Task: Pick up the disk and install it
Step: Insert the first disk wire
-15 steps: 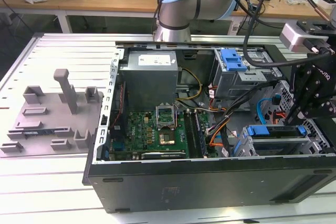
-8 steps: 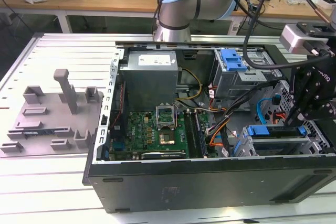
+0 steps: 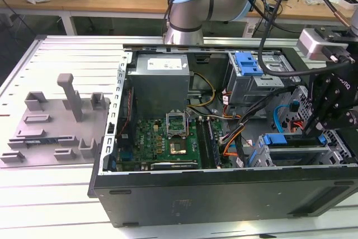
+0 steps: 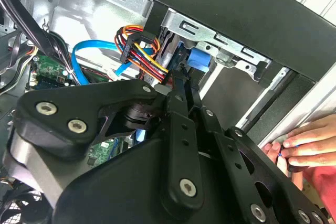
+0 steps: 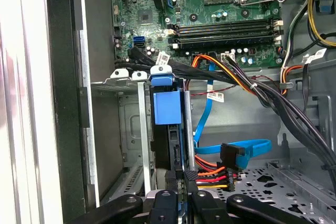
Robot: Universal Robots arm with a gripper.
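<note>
The disk (image 5: 167, 109) stands on edge inside the metal drive cage (image 5: 122, 129) of the open computer case, its blue carrier bracket facing the first wrist view. My gripper (image 5: 182, 176) reaches down into the cage, and its black fingers (image 5: 172, 182) are closed tight on the disk's edge and blue rail. In the second wrist view the fingers (image 4: 185, 93) run toward the blue carrier tab (image 4: 198, 59). In the exterior view my gripper (image 3: 311, 131) hangs over the cage at the case's near right corner, where the carrier's blue end (image 3: 274, 139) shows.
Orange, red and yellow power leads (image 5: 210, 171) and a blue data cable (image 5: 252, 148) lie right beside the cage. The motherboard (image 3: 168, 138) and power supply (image 3: 159, 82) sit further in. A person's hand (image 4: 307, 145) rests outside the case wall. A grey fixture plate (image 3: 56, 121) lies left.
</note>
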